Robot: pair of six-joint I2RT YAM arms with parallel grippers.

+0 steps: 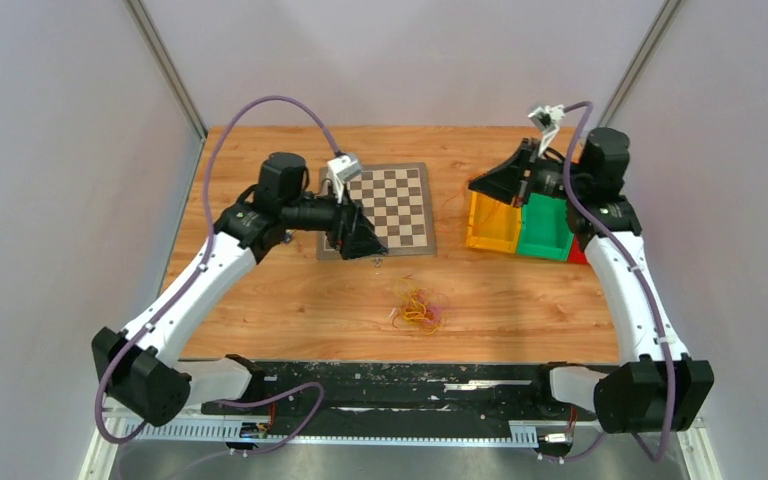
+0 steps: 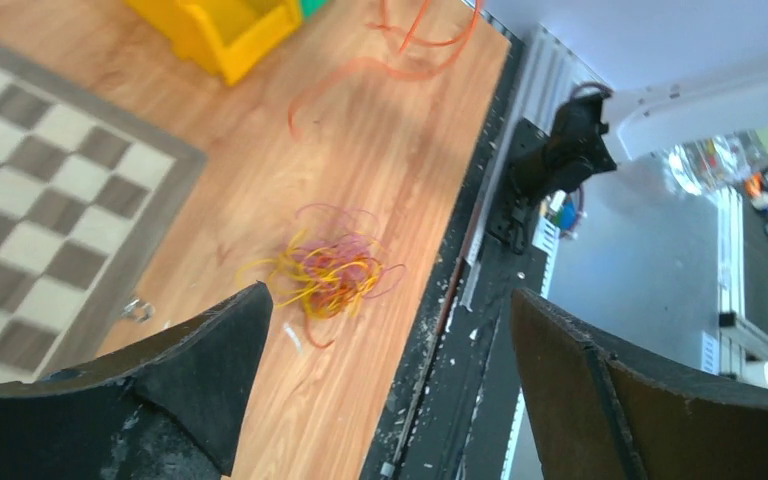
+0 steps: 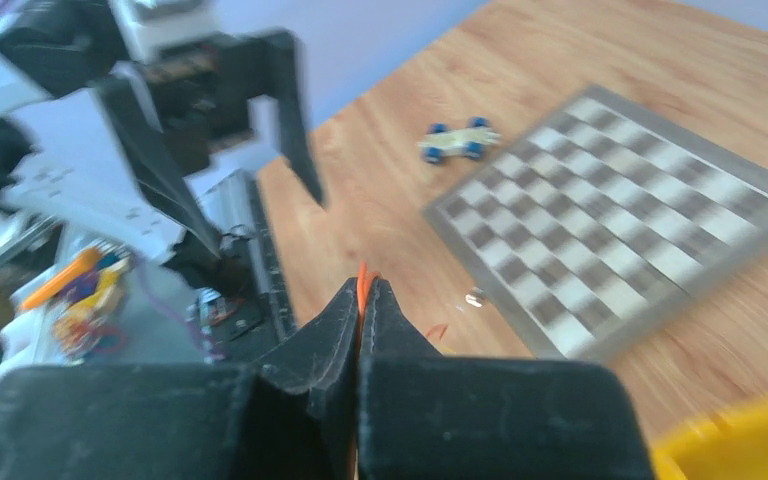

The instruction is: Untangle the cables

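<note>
The cables are a small tangle of yellow, orange and red strands on the wooden table, near its front edge; they also show in the left wrist view. My left gripper is open and empty over the chessboard's near left corner, its fingers wide apart above and behind the tangle. My right gripper hovers over the yellow bin with its jaws shut on a thin orange strand. The orange strand hangs from my right gripper by the yellow bin.
A chessboard lies at the middle back. Yellow, green and red bins stand to its right. A small blue-wheeled toy car sits left of the board. A small metal bit lies by the board's edge.
</note>
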